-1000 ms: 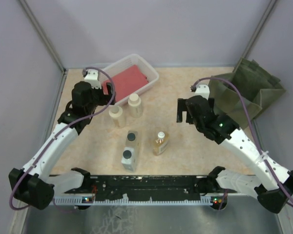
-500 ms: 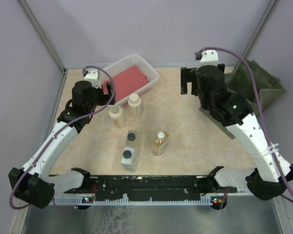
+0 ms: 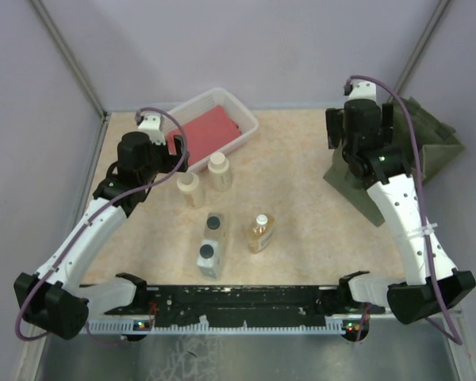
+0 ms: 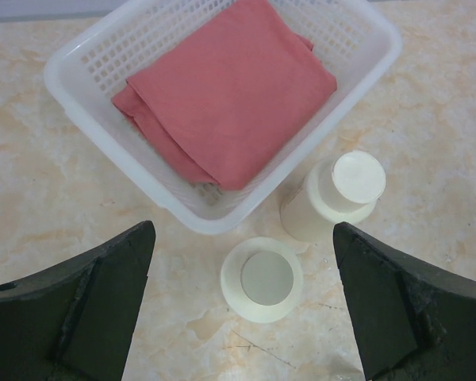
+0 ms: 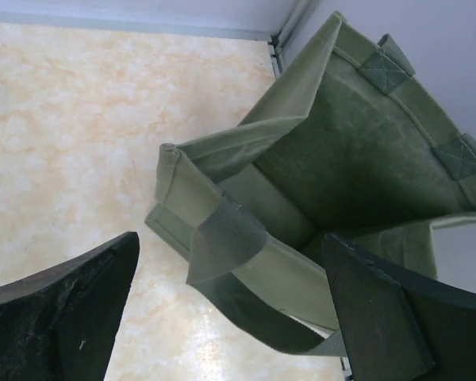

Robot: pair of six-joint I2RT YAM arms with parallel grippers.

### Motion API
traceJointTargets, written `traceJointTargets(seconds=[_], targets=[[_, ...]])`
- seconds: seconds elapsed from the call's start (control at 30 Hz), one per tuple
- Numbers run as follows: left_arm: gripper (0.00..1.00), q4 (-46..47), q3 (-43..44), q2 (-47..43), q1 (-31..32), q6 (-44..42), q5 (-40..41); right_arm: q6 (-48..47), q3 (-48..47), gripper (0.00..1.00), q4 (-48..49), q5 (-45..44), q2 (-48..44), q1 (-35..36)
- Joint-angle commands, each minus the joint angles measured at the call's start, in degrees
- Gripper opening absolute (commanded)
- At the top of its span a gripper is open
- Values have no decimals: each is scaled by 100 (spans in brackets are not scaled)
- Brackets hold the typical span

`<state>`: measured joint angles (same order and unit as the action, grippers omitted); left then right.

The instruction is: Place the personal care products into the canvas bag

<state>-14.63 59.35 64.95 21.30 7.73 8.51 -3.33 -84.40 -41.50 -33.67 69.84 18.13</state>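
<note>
Two cream bottles (image 3: pixel 189 189) (image 3: pixel 218 171) stand near the basket, two grey bottles (image 3: pixel 214 228) (image 3: pixel 209 258) lie mid-table, and an amber bottle (image 3: pixel 259 234) is beside them. My left gripper (image 4: pixel 244 230) hangs open above one cream bottle (image 4: pixel 262 278), with the second cream bottle (image 4: pixel 341 190) just to its right. The olive canvas bag (image 3: pixel 432 147) slumps at the back right. My right gripper (image 5: pixel 230 238) is open over the bag's near edge (image 5: pixel 222 167) and its strap handle (image 5: pixel 254 309), holding nothing.
A white plastic basket (image 3: pixel 242 119) with a folded red cloth (image 3: pixel 206 131) sits at the back left, close behind the cream bottles. Grey walls enclose the table on three sides; the bag lies against the right wall.
My right arm has swung from mid-table back and to the right, ending over the bag. The left arm and the bottles have not moved.
</note>
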Motion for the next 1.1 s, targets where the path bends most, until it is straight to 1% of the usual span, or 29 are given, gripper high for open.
traceJointTargets(seconds=[0.0,0.23,0.43,0.87,1.03,1.07], targets=[[100,-30,101,-60,27,16,-80,-431,232,99,577,139,-7,-165],[100,-57,77,-118,27,12,-97,-237,635,99,731,538,165,-486],[100,-79,57,-152,26,-25,-80,-6,896,99,935,1012,289,-915],[100,-98,76,-174,23,-49,-129,166,1290,99,1115,1502,589,-975],[100,-119,63,-201,24,-48,-159,228,1207,99,1188,1569,860,-1133],[100,-119,56,-202,26,-50,-156,262,1154,96,1151,1634,912,-1164]])
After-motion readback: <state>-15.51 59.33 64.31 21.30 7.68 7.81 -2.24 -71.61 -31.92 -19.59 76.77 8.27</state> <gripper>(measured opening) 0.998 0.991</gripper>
